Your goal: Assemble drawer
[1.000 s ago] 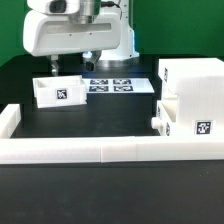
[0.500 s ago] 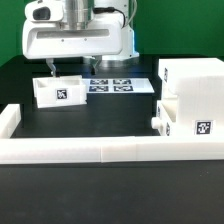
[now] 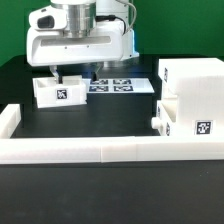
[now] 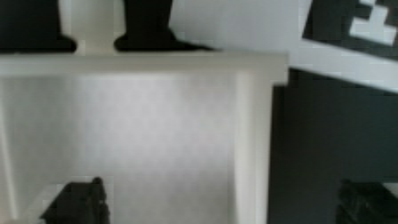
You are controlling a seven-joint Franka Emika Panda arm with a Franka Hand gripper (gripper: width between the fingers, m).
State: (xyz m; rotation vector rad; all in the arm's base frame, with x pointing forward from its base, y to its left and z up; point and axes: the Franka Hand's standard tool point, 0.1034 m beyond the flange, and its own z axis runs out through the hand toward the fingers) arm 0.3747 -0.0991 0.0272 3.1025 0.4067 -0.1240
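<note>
Black tabletop (image 3: 100, 118); tray (image 3: 60, 93) lies just beneath the spread pincer (image 4: 219, 203).

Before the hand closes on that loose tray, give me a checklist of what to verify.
1. Hand open: ok.
2. Fingers straddle one wall of the loose tray: ok, per wrist view.
3. Loose tray sits upright on the table: ok.
4. Casing stands upright: ok.
5. Other tray sits partly in the casing: ok.
6. Free slot in casing for the loose tray: cannot tell.
</note>
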